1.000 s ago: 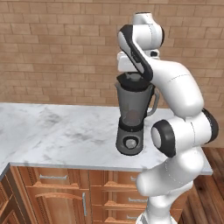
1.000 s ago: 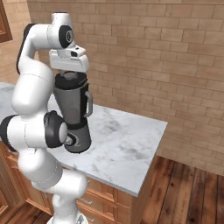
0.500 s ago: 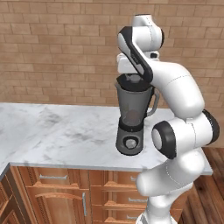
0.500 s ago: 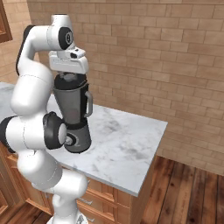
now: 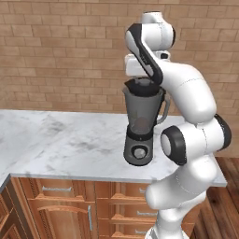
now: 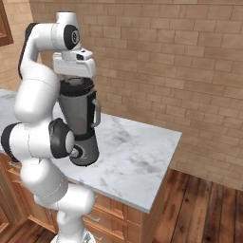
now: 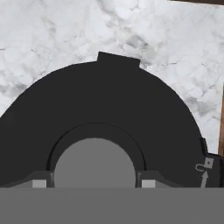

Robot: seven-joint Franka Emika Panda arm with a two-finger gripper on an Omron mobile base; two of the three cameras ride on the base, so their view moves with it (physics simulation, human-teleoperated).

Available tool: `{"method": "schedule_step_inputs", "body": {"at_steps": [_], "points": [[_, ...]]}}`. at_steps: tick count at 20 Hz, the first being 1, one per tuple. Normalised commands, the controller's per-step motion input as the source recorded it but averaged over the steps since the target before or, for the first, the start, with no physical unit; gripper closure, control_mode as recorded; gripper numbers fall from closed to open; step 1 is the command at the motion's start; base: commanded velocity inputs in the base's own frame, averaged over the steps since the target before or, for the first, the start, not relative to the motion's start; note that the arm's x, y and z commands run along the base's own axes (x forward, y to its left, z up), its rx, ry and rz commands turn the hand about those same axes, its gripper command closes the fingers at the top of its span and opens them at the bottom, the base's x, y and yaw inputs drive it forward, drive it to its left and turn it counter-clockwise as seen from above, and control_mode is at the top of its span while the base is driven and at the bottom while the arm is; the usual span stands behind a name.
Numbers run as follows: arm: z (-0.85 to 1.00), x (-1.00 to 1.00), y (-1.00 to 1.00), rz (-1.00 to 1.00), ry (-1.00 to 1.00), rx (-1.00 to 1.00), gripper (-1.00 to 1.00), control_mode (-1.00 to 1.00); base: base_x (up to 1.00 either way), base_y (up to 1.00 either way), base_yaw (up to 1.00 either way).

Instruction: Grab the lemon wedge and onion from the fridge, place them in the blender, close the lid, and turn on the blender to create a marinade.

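The gripper [image 7: 94, 183] is set on the lid [image 7: 109, 109], fingers [image 7: 39, 181] closed against its grey knob [image 7: 94, 164] (seen from the hand). The lid caps the blender [image 5: 141, 122], which is stood on the marble counter [image 5: 60, 140]; the arm [image 6: 38, 142] partly blocks it.

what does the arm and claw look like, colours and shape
The arm is glossy white, built of rounded, bulbous segments with dark grey to black bands and round caps at the joints. The hand above the claw is a boxy white block. The fingertips are small and dark with paler grey pads. No cables show.
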Motion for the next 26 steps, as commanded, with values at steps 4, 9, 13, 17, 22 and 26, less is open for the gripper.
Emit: {"method": "schedule_step_inputs", "body": {"at_steps": [4, 9, 13, 17, 22, 26], "points": [[0.53, -0.01, 0.00, 0.00, 0.00, 0.00, 1.00, -1.00, 0.00, 0.00, 0.00], [0.21, -0.27, 0.00, 0.00, 0.00, 0.00, 1.00, -1.00, 0.00, 0.00, 0.00], [-0.03, -0.29, 0.00, 0.00, 0.00, 0.00, 1.00, -1.00, 0.00, 0.00, 0.00], [-0.12, -0.21, 0.00, 0.00, 0.00, 0.00, 1.00, -1.00, 0.00, 0.00, 0.00], [-0.16, -0.12, 0.00, 0.00, 0.00, 0.00, 1.00, -1.00, 0.00, 0.00, 0.00], [-0.16, 0.00, 0.00, 0.00, 0.00, 0.00, 1.00, -1.00, 0.00, 0.00, 0.00]]}}
